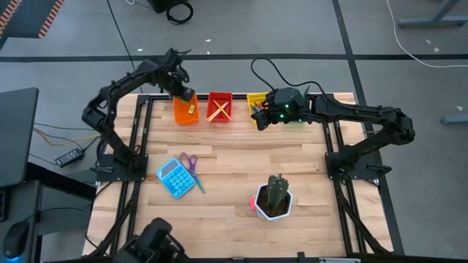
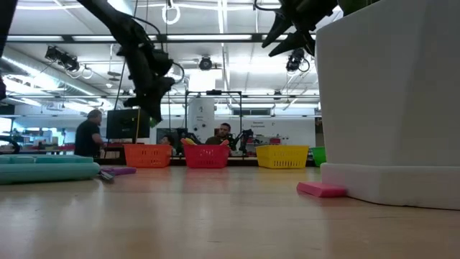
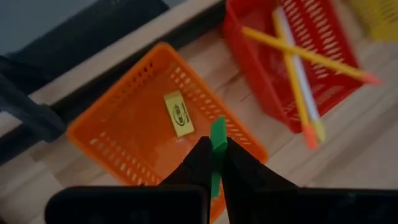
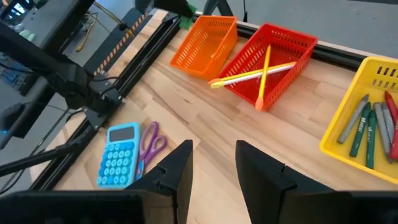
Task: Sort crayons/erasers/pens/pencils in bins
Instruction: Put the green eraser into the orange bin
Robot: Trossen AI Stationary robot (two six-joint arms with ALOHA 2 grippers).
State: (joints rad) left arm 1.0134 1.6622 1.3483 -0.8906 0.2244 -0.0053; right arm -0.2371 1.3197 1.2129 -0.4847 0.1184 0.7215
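While the left gripper (image 3: 211, 163) hangs over the orange bin (image 3: 124, 140), a green eraser (image 3: 217, 146) is pinched between its fingers.
A yellow eraser (image 3: 177, 114) already lies inside, so this looks like the drop point; the right gripper (image 4: 214, 165) stands parted and empty by the yellow bin (image 4: 348, 134).

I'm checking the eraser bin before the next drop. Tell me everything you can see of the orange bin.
The orange bin is a small rectangular basket of slotted, glossy plastic, standing upright on the wooden table at its far edge, leftmost in the row, beside the red bin without touching it. Inside, a yellow-green eraser lies flat on its floor. The left gripper hovers above it, shut on a green eraser; nothing else touches the bin.
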